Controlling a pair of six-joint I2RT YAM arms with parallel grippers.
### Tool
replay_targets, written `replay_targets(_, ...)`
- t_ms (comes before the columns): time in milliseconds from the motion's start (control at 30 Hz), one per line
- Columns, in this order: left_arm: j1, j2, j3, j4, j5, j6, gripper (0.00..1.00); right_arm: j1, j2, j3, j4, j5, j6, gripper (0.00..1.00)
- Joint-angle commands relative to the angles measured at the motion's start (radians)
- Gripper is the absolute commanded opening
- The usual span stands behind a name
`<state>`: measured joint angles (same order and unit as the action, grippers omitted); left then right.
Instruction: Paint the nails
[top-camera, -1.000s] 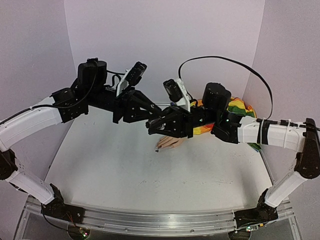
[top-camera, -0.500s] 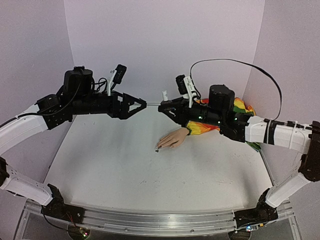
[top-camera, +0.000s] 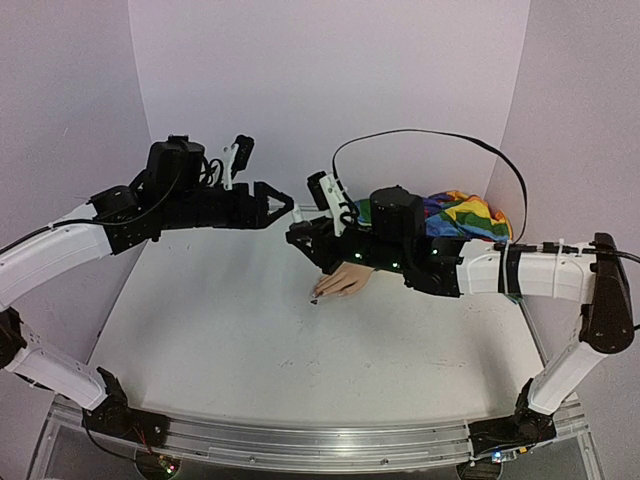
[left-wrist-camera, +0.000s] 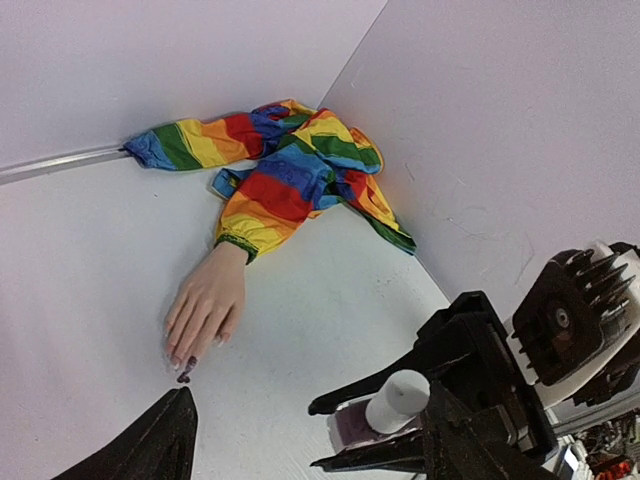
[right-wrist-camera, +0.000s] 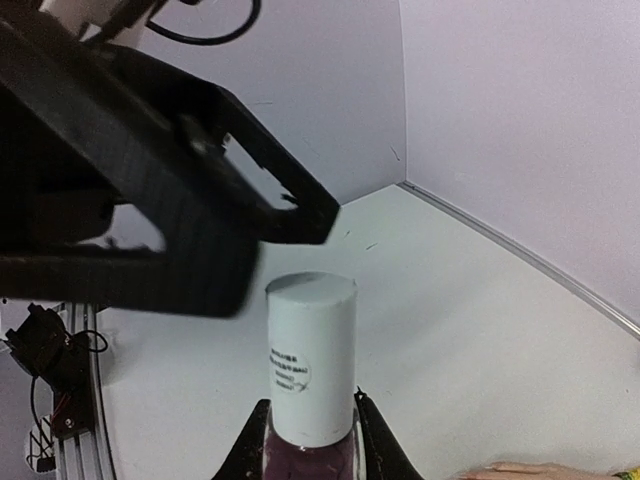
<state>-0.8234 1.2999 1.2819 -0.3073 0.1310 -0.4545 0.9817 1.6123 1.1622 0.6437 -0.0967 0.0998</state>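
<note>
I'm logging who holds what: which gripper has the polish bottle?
The right gripper: it is clamped on the dark glass body of the white-capped polish bottle. The left gripper, close by, is open and empty.

high rear view; two close wrist views on bottle (right-wrist-camera: 310, 358)

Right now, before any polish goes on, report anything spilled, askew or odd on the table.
No spill shows. The rainbow sleeve lies crumpled in the back corner instead of flat, and one nail on the mannequin hand is dark while the others look pale. The polish bottle, held by the right gripper, is capped.
</note>
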Motion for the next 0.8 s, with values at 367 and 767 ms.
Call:
replay_targets(367,0.004,0.033,0.058,0.076,0.043,0.006,0.6,0.029,0.034,0.093,0.067,0.054,-0.031,0.0)
replay_targets(767,0.003,0.071,0.09,0.089,0.093,0.047,0.35,0.04,0.063,0.123,0.047,0.051,-0.042,0.0)
